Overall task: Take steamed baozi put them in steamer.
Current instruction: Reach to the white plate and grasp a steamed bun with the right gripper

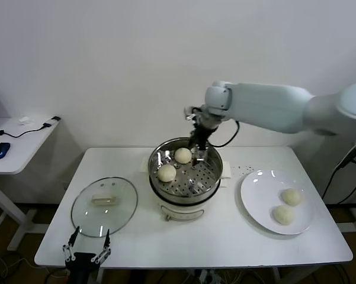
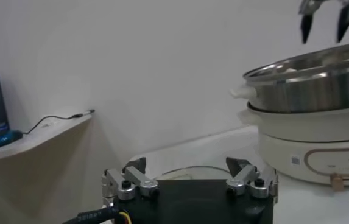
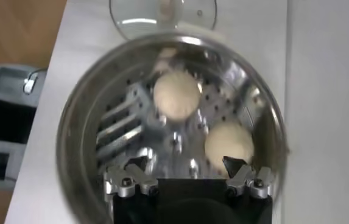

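Right gripper (image 1: 196,158): hangs over the inside of the round shiny steel steamer (image 1: 210,183), fingers spread, holding nothing.
Steamer contents: two round cream-white steamed baozi (image 1: 183,155) (image 1: 166,172) on the perforated tray.
White round plate (image 1: 255,195): right of the steamer, carrying two more baozi (image 1: 291,196) (image 1: 282,214).
Left gripper (image 1: 86,251): parked at the table's near edge, fingers wide, beside the flat glass lid (image 1: 103,206).

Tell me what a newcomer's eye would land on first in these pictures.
The shiny steamer at the middle of the white table, with two baozi on its perforated tray and the right pincer open above the tray. Next, the white plate to the robot's right carrying two more buns. The glass lid lies flat to the left, near the left pincer, open at the table's front edge.
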Robot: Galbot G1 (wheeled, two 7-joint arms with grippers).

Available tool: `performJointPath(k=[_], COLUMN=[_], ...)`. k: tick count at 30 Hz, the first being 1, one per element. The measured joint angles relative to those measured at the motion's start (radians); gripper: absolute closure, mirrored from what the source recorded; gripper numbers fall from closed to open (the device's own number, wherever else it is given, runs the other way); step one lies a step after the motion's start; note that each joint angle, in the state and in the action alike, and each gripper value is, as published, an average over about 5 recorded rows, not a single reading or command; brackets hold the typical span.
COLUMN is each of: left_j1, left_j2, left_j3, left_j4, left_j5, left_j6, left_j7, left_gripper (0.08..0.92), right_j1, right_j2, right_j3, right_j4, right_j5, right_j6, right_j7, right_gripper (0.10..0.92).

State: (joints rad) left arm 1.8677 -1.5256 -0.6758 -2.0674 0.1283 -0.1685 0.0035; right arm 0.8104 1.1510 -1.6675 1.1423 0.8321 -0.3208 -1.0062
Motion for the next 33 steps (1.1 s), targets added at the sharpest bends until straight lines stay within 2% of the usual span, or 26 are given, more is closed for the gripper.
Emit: performJointPath(k=[9,18,25,33], left_j1=[-0.001,0.006,0.007,0.008], left_j2=[-0.016,-0.029,-0.034,-0.040], left_j3=[0.008,0.002,0.002,0.001], left_j4=[-0.004,-0.008,-0.008,-0.005], left_j5=[0.016,0.030,0.035,0.044], left_j6=[0.010,0.022,0.034,0.040], left_j7=[0.001,0.005,0.005,0.003], left_gripper=[0.177,0.177,0.177,0.177], right_j1=[-0.035,-0.247,-0.468,-0.636], right_j2=[-0.279,-0.498,-0.577,-0.600], right_j3=[0.064,0.217,0.388,0.522], right_j4=[0.108,0.146,0.127,0.088], right_j5=[-0.198,-0.427,-0.579,-0.681], right_j6=[0.024,0.045,0.061,0.073], right_j7=[-0.037,-0.052,-0.058,-0.060], right_gripper=[0.203,0.203,0.203,0.203])
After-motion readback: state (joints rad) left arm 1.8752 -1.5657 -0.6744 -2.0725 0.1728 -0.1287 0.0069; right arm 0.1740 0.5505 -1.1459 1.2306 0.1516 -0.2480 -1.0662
